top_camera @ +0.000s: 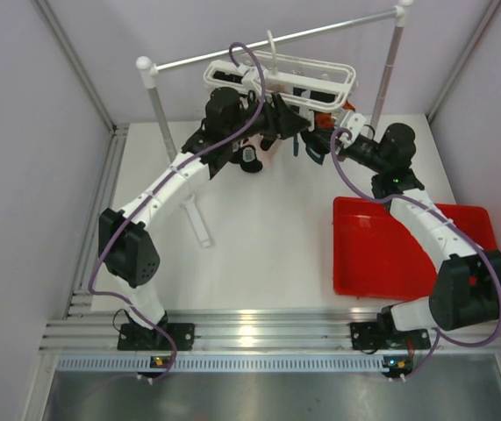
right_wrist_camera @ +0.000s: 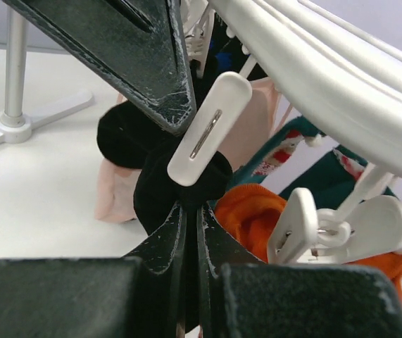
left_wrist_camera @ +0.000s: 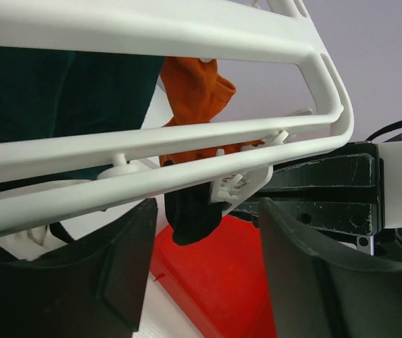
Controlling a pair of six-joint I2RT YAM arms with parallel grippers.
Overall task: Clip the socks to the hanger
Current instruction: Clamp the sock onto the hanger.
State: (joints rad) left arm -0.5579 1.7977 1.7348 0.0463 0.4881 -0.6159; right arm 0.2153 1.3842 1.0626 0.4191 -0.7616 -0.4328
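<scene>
Seen from above, a white plastic double-rail hanger (top_camera: pixel 316 63) hangs by its hook from a long grey metal rail (top_camera: pixel 338 24) at the top centre of the frame, over a white table (top_camera: pixel 259 237). Small fabric socks dangle beneath it. Both robot arms reach up to the hanger, one from the lower left and one from the lower right. A flat red plastic tray (top_camera: pixel 390 254) lies on the table at the right, partly under the right arm.

In the left wrist view, the hanger's white rails cross the frame from left to right. The left pincer (left_wrist_camera: pixel 208 211) has its two dark fingers apart at the bottom of the frame, just below the rails. A dark teal sock (left_wrist_camera: pixel 60 91) hangs at upper left and an orange sock (left_wrist_camera: pixel 197 91) at upper centre.

In the right wrist view, the right pincer (right_wrist_camera: pixel 190 211) is pressed together on a fold of a black sock (right_wrist_camera: pixel 151 183) at the centre. A small white plastic clip (right_wrist_camera: pixel 208 130) slants down onto that sock right above the fingertips; whether it grips the fabric cannot be told. A pale pink sock (right_wrist_camera: pixel 253 127) hangs just behind the clip.
</scene>
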